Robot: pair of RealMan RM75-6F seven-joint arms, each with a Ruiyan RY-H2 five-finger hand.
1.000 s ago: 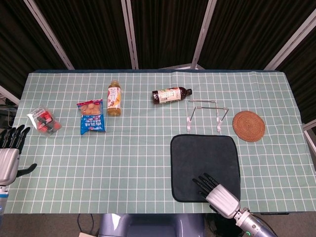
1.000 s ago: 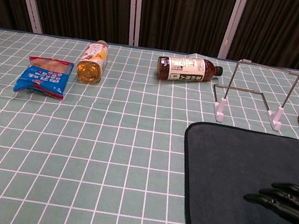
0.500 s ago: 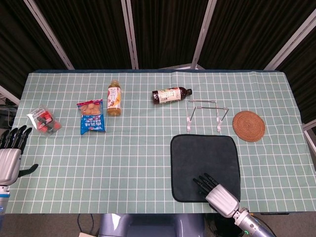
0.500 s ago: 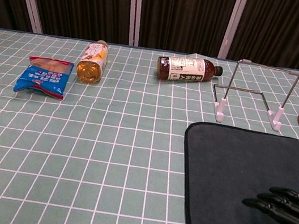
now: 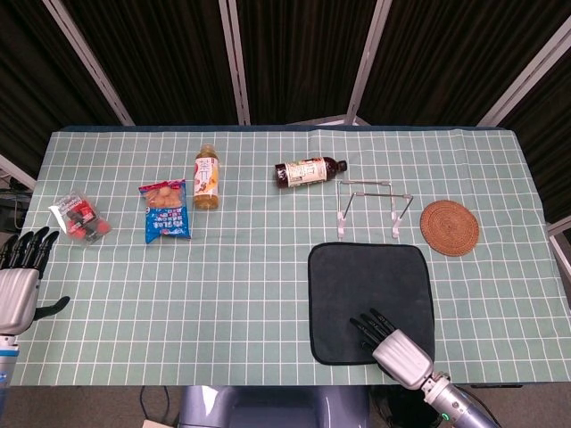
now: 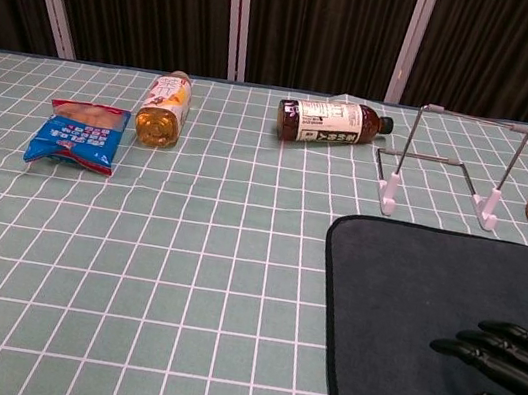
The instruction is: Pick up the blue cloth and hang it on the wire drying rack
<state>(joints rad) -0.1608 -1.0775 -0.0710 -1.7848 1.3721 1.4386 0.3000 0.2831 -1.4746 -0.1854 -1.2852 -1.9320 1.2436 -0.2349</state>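
Right robot hand [image 5: 390, 341] rests on near edge of dark blue-grey square cloth [image 5: 370, 290], fingers spread, grasping nothing; barely shifted over last second. Cloth flat on surface, before wire drying rack [image 5: 373, 207]. Left robot hand [image 5: 18, 283] idle, released. Grasp pending.

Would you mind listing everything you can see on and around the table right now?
cloth: one, dark, flat at near right of the table
wire rack: one, metal with white feet, upright just behind the cloth
coaster: one, brown woven, right of the rack
dark bottle: one, lying at far centre
amber bottle: one, lying left of the dark bottle
blue packet: one, left of the amber bottle
red packet: one, far left
tablecloth: one, green, white grid
left hand: open, at the left table edge
right hand: open, on the cloth's near edge
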